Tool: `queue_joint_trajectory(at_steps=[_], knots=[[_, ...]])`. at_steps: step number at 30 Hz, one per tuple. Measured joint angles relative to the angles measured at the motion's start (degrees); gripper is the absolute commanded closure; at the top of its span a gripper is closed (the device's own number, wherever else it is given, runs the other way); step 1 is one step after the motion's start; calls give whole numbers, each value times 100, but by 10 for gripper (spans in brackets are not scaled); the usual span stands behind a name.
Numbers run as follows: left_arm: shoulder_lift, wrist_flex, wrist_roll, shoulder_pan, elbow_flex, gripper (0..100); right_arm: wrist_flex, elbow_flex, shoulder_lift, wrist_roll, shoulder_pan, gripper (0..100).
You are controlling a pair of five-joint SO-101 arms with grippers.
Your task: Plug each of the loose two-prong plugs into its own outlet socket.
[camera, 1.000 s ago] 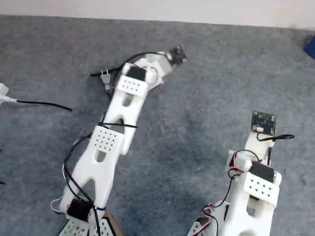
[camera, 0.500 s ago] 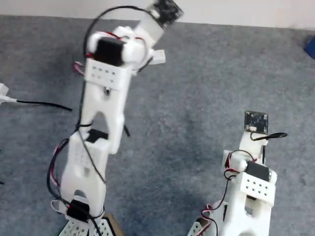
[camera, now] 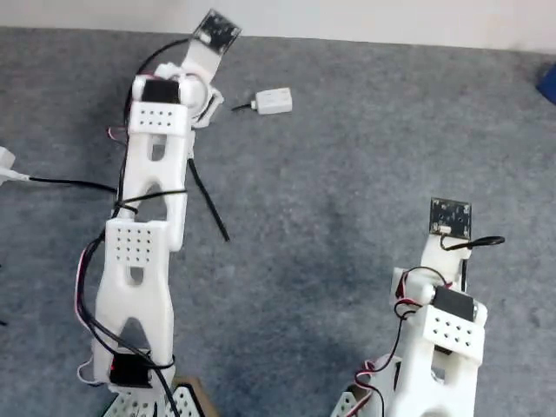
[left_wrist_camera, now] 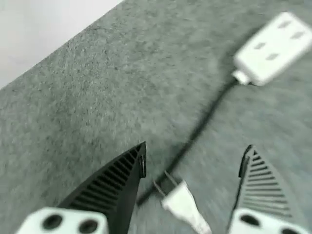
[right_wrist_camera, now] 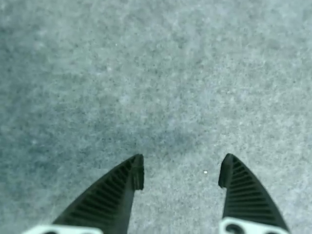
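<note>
Lying on the grey counter [camera: 347, 217], a white two-prong plug [left_wrist_camera: 184, 207] is seen between the parted fingers of the left end effector [left_wrist_camera: 196, 147], its two metal prongs pointed toward a black cord [left_wrist_camera: 200, 126]. A white outlet socket [camera: 272, 102], blocky with a slotted face, is noted near 12 o'clock on the counter. The right end effector [right_wrist_camera: 183, 158] is held with fingers apart over grey surface near 5 o'clock.

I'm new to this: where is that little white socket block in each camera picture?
High view: white socket block on the grey carpet, far side, left of centre.
Left wrist view: the block lies beyond the open left gripper.
Right wrist view: carpet ahead of the right gripper.
Shared landmark: the black cord leaving the block's end.
</note>
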Motion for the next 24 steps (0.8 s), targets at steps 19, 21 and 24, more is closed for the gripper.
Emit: queue_joint_trajectory(at_steps=[19,21,24], knots=[[1741,-1451,-1363,-457,-44,970,0,9,0,0,0,749],[1741,-1222,-1521,-360,-62,997,0,9,0,0,0,749],[1767,-897,-1758,-255,-79,994,0,9,0,0,0,749]])
